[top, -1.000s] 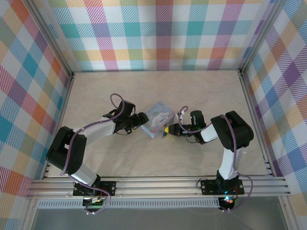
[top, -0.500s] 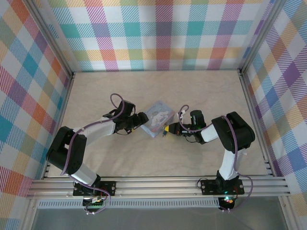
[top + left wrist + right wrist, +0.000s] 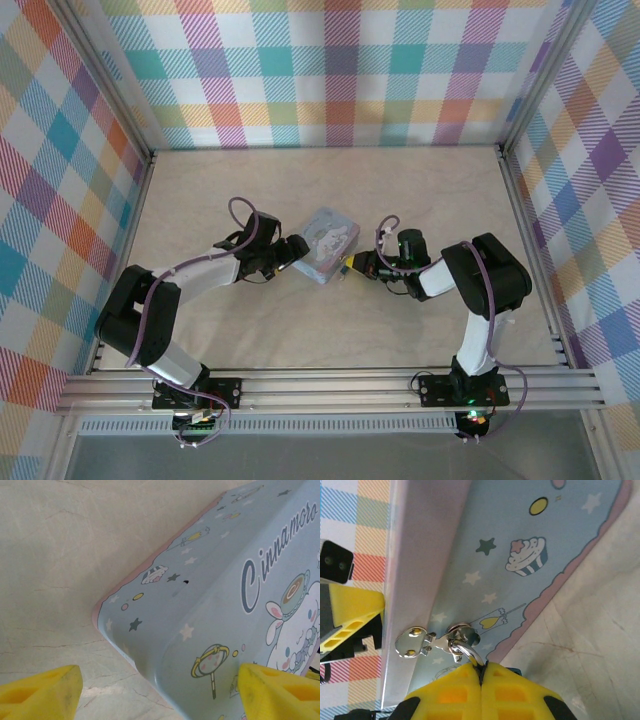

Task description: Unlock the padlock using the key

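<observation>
Pressing its yellow fingers flat together, the right gripper (image 3: 482, 682) meets the padlock (image 3: 468, 653) tip-on. The padlock's thin metal shackle hangs from a silver hasp (image 3: 415, 642) on the side of the pale blue tin (image 3: 520, 525) and runs into the seam between the fingers; whether they pinch anything I cannot tell. The left gripper (image 3: 160, 692) stands wide open, holding nothing, with the tin's corner ahead between its fingers. From above, the two grippers flank the tin on the table (image 3: 200, 190). The right wrist camera brings hasp and shackle close, while the left wrist camera shows the tin's printed lid.
</observation>
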Action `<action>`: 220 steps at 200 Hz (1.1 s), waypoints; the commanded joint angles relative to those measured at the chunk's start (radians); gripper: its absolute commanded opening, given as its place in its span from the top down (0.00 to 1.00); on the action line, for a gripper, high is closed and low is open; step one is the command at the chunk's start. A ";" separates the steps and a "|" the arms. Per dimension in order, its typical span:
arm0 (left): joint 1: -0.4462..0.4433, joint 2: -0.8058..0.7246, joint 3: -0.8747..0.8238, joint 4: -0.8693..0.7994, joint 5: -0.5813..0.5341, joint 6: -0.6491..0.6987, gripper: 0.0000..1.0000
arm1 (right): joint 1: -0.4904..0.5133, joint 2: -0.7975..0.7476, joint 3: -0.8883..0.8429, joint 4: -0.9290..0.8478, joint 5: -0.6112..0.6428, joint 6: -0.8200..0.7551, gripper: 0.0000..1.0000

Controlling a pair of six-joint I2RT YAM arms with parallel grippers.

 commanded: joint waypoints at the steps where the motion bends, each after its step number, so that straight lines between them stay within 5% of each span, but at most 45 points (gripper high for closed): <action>1: -0.021 0.006 -0.050 -0.081 -0.020 -0.008 0.20 | -0.008 0.018 0.015 0.096 0.014 0.049 1.00; 141: -0.023 -0.006 -0.032 -0.088 -0.023 0.000 0.18 | -0.030 -0.052 -0.007 0.007 0.071 0.015 1.00; 220: -0.023 -0.114 0.016 -0.132 -0.106 0.015 0.00 | -0.040 -0.343 -0.029 -0.403 0.164 -0.198 1.00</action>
